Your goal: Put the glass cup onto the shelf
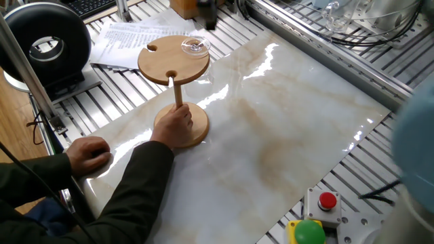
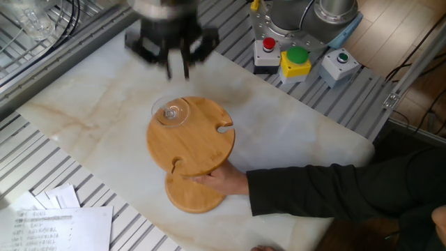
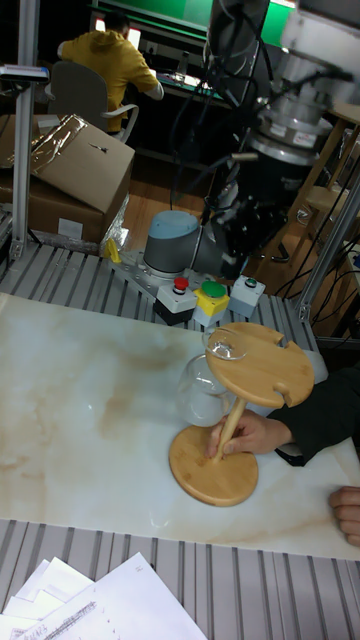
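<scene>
The glass cup hangs upside down in a notch at the edge of the shelf's round top disc, its foot resting on the wood. In the tall fixed view its bowl hangs below the disc, beside the dowel post. My gripper is blurred by motion, well above and behind the shelf, open and holding nothing. It shows at the top edge of one fixed view as the gripper. The shelf's base disc stands on the marble board.
A person's hand grips the shelf post at the base; the other hand rests at the board's edge. A box with red and green buttons stands by the arm's base. Papers lie behind the shelf.
</scene>
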